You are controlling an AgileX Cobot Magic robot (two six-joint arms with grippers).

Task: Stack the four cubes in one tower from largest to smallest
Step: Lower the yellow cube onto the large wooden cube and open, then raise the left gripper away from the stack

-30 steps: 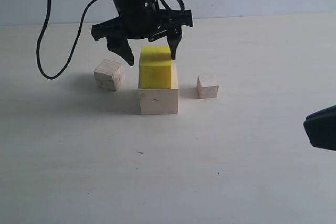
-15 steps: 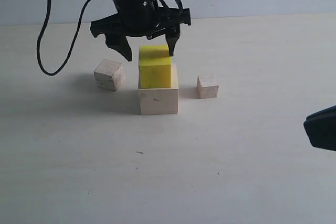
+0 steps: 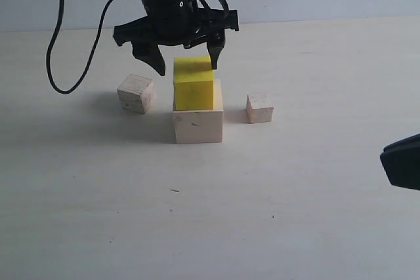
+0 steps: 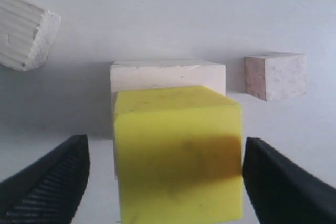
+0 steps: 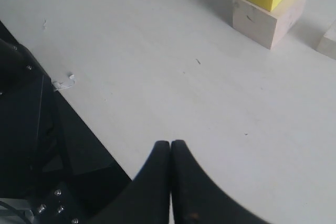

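Two spread jaws of left end effector straddle yellow cube.

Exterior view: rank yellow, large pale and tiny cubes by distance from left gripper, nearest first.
1. yellow cube, directly under the left gripper.
2. large pale cube, beneath the yellow one.
3. tiny cube, off to the right.
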